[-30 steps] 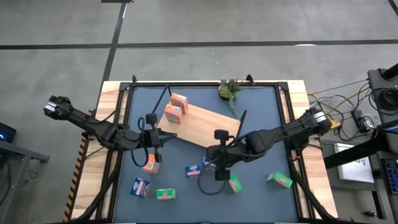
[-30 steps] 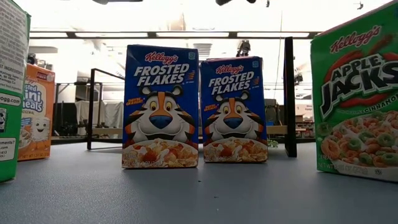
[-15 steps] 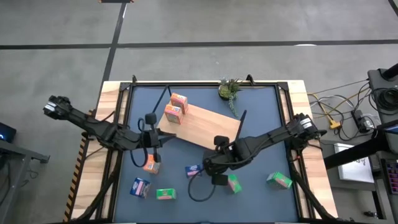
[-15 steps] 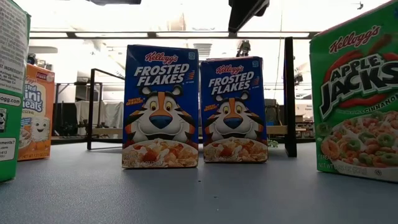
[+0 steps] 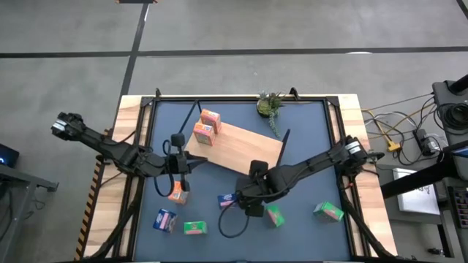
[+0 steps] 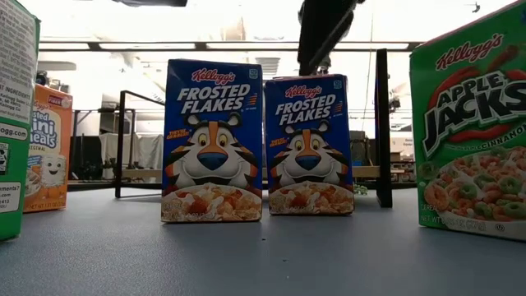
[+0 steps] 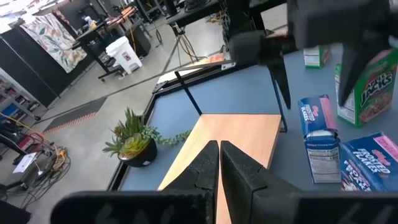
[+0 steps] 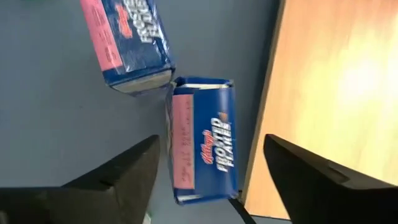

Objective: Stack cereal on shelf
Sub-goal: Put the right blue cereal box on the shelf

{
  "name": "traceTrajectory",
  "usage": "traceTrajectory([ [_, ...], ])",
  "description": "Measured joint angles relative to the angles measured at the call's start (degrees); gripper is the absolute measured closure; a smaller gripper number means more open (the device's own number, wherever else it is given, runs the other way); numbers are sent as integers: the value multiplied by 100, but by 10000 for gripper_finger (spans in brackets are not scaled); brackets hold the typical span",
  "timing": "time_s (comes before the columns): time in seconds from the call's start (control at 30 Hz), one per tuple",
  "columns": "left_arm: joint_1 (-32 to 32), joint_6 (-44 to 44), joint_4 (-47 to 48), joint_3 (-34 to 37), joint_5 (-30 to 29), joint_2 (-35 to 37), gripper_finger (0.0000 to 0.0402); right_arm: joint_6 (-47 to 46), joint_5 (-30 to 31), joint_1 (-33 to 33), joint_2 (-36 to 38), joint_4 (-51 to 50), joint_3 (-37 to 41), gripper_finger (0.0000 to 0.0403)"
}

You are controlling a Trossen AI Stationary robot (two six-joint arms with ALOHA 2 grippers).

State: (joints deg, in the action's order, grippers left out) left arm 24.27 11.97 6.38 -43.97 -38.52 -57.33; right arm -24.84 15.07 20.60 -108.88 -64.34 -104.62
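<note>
Two blue cereal boxes (image 6: 213, 140) (image 6: 309, 145) stand upright on their bottom ends on the dark blue tabletop, near the near edge of the light-wood shelf (image 5: 238, 150). My right gripper (image 5: 247, 199) is open above them. In the right wrist view its fingers (image 8: 121, 177) stand on either side of one blue box (image 8: 202, 146) without touching it. Two orange boxes (image 5: 207, 126) stand on the shelf's left end. My left gripper (image 5: 187, 162) is shut and empty by the shelf's left corner; its shut fingers show in the left wrist view (image 7: 219, 163).
An orange box (image 5: 178, 192), a blue box (image 5: 165, 219) and green boxes (image 5: 194, 228) (image 5: 276, 215) (image 5: 329, 212) stand on the table's near half. A small potted plant (image 5: 269, 104) is at the far edge. A black frame (image 5: 241, 98) runs round the table.
My right gripper has gone down, over the two blue boxes. In the low view its arm has come down into the picture above the right-hand blue box. The boxes have not moved.
</note>
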Motion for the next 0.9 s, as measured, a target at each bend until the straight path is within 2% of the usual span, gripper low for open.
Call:
traceTrajectory([
  [0.1,1,-9,10,0,0,-1,402,38,-8,-25,-185,-45,0,102],
  [0.23,2,-52,23,24,2,-1,402,149,-28,-52,-364,-58,0,103],
  [0.63,2,-48,54,28,4,-1,402,184,-114,-101,-409,-97,0,210],
  [0.9,2,-48,53,28,7,-1,402,184,-205,-104,-405,-101,0,247],
])
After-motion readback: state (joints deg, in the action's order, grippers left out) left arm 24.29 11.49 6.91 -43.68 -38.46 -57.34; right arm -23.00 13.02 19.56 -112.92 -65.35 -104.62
